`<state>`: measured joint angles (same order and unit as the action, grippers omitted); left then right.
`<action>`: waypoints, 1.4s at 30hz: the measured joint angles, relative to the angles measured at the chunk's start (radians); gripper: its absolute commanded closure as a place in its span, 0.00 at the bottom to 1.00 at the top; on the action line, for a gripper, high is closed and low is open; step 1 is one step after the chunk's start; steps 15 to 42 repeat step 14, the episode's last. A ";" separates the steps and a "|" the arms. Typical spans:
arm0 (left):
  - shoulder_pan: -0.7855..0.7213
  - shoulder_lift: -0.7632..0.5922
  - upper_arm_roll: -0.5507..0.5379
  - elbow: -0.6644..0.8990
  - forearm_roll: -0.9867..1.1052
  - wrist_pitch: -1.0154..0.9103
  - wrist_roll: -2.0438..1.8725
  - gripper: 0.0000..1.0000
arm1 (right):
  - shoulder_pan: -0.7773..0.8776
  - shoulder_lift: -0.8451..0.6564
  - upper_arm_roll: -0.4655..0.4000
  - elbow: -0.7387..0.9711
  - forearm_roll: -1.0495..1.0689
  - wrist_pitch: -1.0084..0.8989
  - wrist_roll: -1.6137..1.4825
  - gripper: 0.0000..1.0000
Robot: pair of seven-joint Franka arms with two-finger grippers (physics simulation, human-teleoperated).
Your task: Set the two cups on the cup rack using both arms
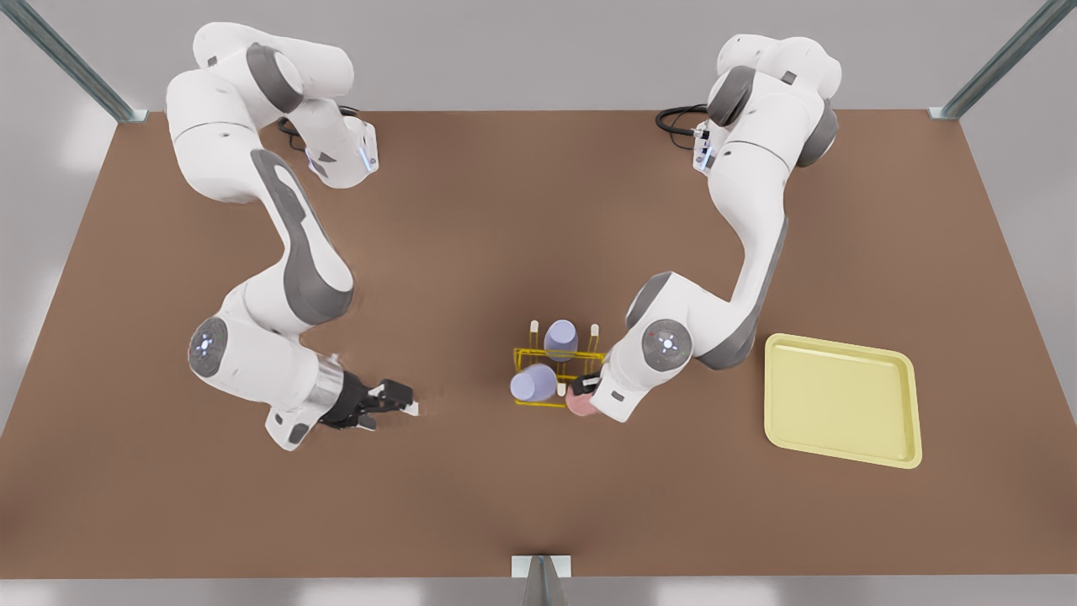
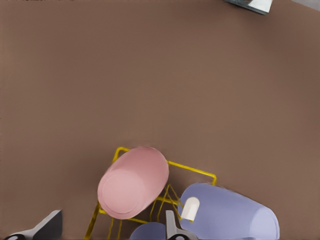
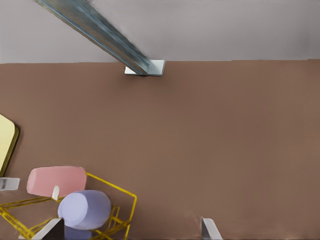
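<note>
The yellow wire cup rack (image 1: pixel 538 353) stands near the table's middle. A salmon pink cup (image 1: pixel 577 402) leans tilted at the rack corner on the front view's right. My left gripper (image 1: pixel 586 387), on the arm at the front view's right, hovers right at it. In the left wrist view its fingers (image 2: pixel 50 225) straddle the pink cup (image 2: pixel 132 182) with a gap, open. Two lavender cups (image 1: pixel 560 339) (image 1: pixel 533 385) sit on the rack's pegs. My right gripper (image 1: pixel 411 402) waits open over bare table on the front view's left, well apart from the rack (image 3: pixel 122 192).
A flat pale-yellow tray (image 1: pixel 841 400) lies at the front view's right, beyond the left arm's elbow. A metal post (image 1: pixel 540 581) stands at the table's near edge. Bare brown tabletop (image 1: pixel 471 252) spreads between the arms.
</note>
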<state>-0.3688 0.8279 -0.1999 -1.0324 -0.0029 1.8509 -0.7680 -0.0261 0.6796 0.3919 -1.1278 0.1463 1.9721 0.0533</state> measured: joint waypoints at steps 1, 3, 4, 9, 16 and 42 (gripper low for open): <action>0.026 -0.015 0.001 0.001 0.010 -0.012 -0.008 0.00 | -0.036 -0.007 -0.001 0.001 -0.077 -0.052 -0.002 0.00; 0.130 -0.082 0.000 0.003 0.025 -0.072 -0.011 0.00 | -0.085 -0.018 -0.001 0.002 -0.208 -0.148 -0.009 0.00; 0.200 -0.132 0.001 0.003 0.033 -0.126 0.000 0.00 | -0.111 -0.036 -0.011 -0.001 -0.255 -0.193 -0.017 0.00; 0.313 -0.519 0.048 -0.261 0.103 -0.401 0.160 0.00 | -0.145 -0.290 -0.115 -0.104 -0.347 -0.385 -0.075 0.00; 0.315 -0.551 0.045 -0.302 0.091 -0.526 0.293 0.00 | -0.042 -0.497 -0.279 -0.304 -0.265 -0.487 -0.084 0.00; 0.315 -0.551 0.045 -0.302 0.091 -0.526 0.293 0.00 | -0.042 -0.497 -0.279 -0.304 -0.265 -0.487 -0.084 0.00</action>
